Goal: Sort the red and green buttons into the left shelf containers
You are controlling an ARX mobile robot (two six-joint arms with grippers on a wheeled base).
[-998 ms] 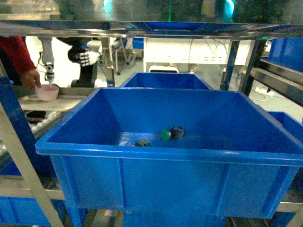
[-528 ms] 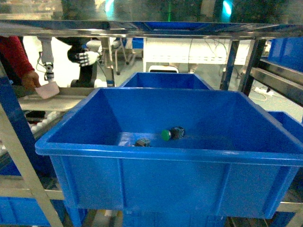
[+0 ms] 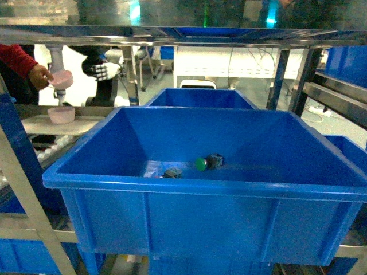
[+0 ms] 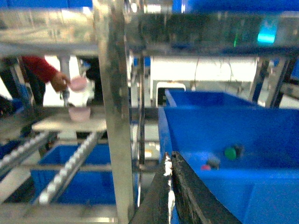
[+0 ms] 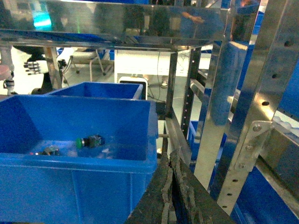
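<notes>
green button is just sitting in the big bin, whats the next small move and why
Probably bring the left gripper up over the blue bin's rim toward the green button. Both grippers look shut and outside the bin, holding nothing, while the green button and the red button lie loose on its floor.

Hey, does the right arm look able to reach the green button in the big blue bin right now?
Probably yes. The bin is open on top, and the green button lies uncovered on its floor. The shut right gripper sits outside the bin's right rim, so it must lift over the wall first.
</notes>
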